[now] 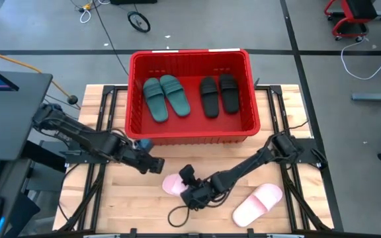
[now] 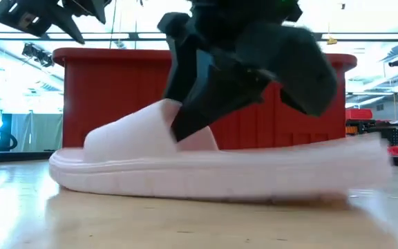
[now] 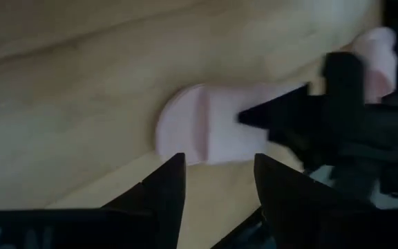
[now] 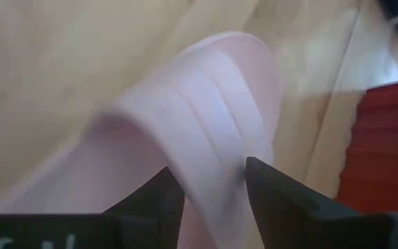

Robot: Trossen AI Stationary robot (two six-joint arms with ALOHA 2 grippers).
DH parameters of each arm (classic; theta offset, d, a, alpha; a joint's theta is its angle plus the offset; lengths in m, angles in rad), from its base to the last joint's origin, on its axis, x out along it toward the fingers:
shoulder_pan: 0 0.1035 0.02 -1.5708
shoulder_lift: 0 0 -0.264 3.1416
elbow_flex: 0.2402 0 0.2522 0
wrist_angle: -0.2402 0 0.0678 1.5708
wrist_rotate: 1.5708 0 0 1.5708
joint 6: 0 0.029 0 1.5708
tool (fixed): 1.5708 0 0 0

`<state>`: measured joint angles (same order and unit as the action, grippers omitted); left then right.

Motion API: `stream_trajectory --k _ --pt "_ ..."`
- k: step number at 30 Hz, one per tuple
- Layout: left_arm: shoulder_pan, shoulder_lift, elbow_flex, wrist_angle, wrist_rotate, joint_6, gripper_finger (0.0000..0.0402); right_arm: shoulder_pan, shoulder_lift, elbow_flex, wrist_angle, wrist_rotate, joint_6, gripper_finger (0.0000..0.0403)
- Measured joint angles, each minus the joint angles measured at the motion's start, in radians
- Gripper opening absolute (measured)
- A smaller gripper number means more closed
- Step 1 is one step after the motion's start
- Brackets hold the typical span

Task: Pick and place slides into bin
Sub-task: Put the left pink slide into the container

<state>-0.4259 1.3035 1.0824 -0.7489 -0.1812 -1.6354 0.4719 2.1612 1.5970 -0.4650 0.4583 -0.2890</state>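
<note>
Right gripper (image 4: 209, 183): two dark fingers (image 4: 150, 200) are seen parted, set on either side of the wide ribbed strap of a pale pink rubber slip-on slide (image 4: 185, 131), close against it. The slide is laid on a light wooden table top (image 4: 54, 62), its rounded end pointed away from the fingers. A ribbed red plastic bin wall (image 4: 382, 152) is shown beyond the slide, apart from it.

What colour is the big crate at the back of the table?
Red. The crate shows best in the high view, looking straight down.
</note>
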Motion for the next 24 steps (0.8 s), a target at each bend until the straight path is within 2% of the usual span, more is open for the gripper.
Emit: stream_trajectory --k 3,8,9,13,20,22,24 --pt "0.000 -0.031 0.000 0.008 -0.010 0.029 0.0178 -0.032 -0.001 0.000 -0.002 -0.030 0.024 0.0136" --pt "-0.001 -0.051 0.000 0.002 -0.010 0.036 0.0172 -0.075 -0.049 0.001 -0.119 -0.153 0.120 0.0026" --pt "-0.001 -0.056 0.000 0.003 -0.012 0.036 0.0172 -0.081 -0.072 0.000 -0.157 -0.173 0.138 0.0016" --pt "-0.002 -0.082 -0.001 0.068 -0.058 0.078 0.0172 -0.090 -0.207 -0.002 -0.230 -0.212 0.210 0.0017" --pt "0.003 -0.175 -0.001 0.328 -0.156 0.255 0.0172 -0.149 -0.572 -0.001 -0.231 -0.189 0.278 0.0012" --pt "0.005 -0.206 0.000 0.395 -0.185 0.348 0.0173 -0.182 -0.671 -0.001 -0.228 -0.185 0.148 0.0009" --pt "0.013 -0.235 0.000 0.428 -0.197 0.428 0.0173 -0.219 -0.760 0.000 -0.217 -0.173 -0.075 0.0009"
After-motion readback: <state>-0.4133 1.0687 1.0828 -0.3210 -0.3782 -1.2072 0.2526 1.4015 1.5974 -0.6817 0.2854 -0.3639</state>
